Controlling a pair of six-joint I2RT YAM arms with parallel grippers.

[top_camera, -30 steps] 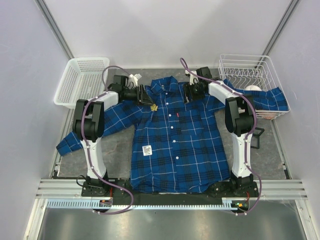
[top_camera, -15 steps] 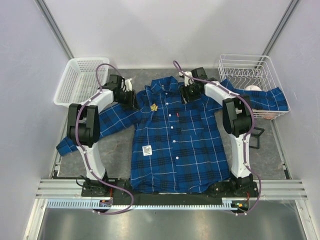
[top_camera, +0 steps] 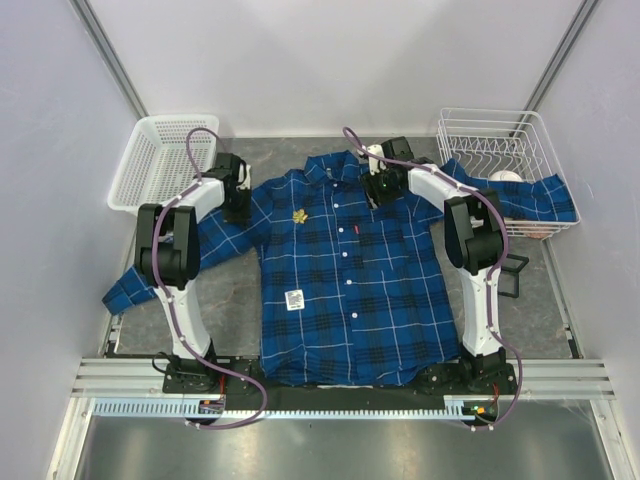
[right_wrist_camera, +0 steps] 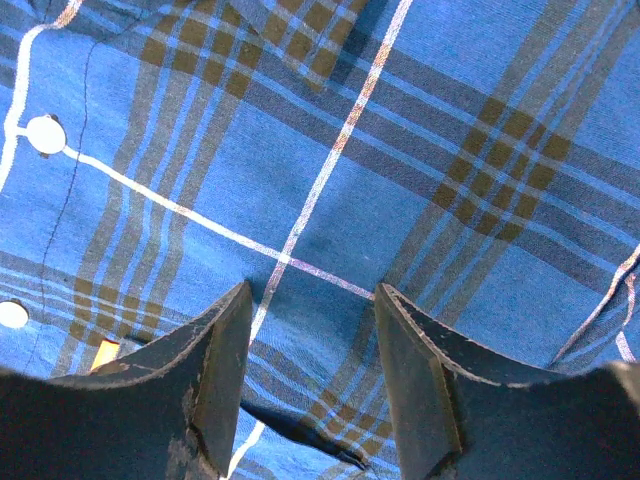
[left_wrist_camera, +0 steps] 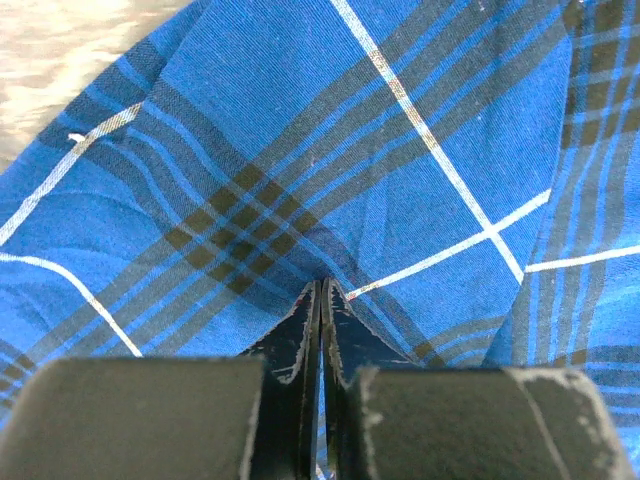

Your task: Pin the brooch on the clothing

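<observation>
The clothing (top_camera: 350,290), a blue plaid shirt, lies face up on the table. The brooch (top_camera: 298,216), a tiny gold leaf shape, sits on its left chest below the collar; it shows in neither wrist view. My left gripper (top_camera: 238,196) is at the shirt's left shoulder, left of the brooch. Its fingertips (left_wrist_camera: 322,287) are shut together with a thin pinch of the plaid cloth (left_wrist_camera: 400,150) at their tips. My right gripper (top_camera: 381,190) is by the collar's right side. It stands open (right_wrist_camera: 312,300), tips resting on the cloth (right_wrist_camera: 330,180) with flat fabric between them.
A white plastic basket (top_camera: 160,160) stands at the back left. A wire rack (top_camera: 495,140) at the back right has the shirt's right sleeve (top_camera: 540,200) draped into it. A white square tag (top_camera: 294,299) lies on the shirt front. White buttons (right_wrist_camera: 45,135) run beside the right gripper.
My left gripper moved left from beside the brooch to the shoulder and closed. The left sleeve and shoulder shifted left with it. The right gripper narrowed a little near the collar.
</observation>
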